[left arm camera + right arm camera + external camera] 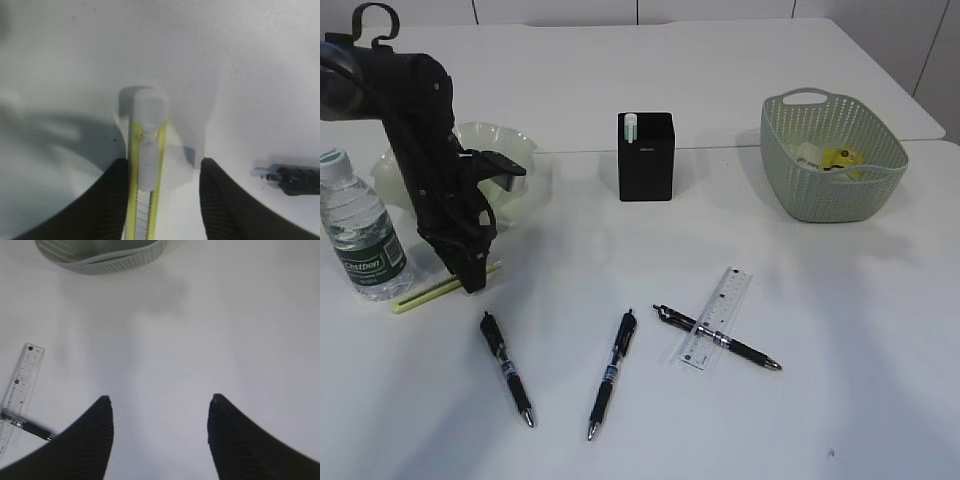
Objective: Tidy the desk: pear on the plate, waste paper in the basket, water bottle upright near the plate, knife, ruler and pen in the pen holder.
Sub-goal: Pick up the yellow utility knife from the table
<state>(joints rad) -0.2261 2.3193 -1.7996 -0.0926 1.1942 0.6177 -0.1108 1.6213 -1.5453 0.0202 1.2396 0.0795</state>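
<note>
Left arm (425, 150): matte black, boxy angular housing, small pale screw dots along side. Black cable loop at top, rounded dark joint at upper end. Left gripper (162, 200): two black fingers (220, 205), curved, tapering, fine ribbed texture on inner faces. Right gripper (159, 440): same black fingers (235, 440), broad base narrowing to blunt tip, ribbed grooves visible.

The water bottle (362, 232) and the plate (520, 150) stand close on either side of the left tool (472, 275), hemming it in. Three pens (507, 368) (613, 372) (717, 338) and the ruler (716, 317) clutter the front middle of the surface (860, 340). Bare surface lies wide between the pen holder (645, 157) and the basket (832, 155), and at front right.
</note>
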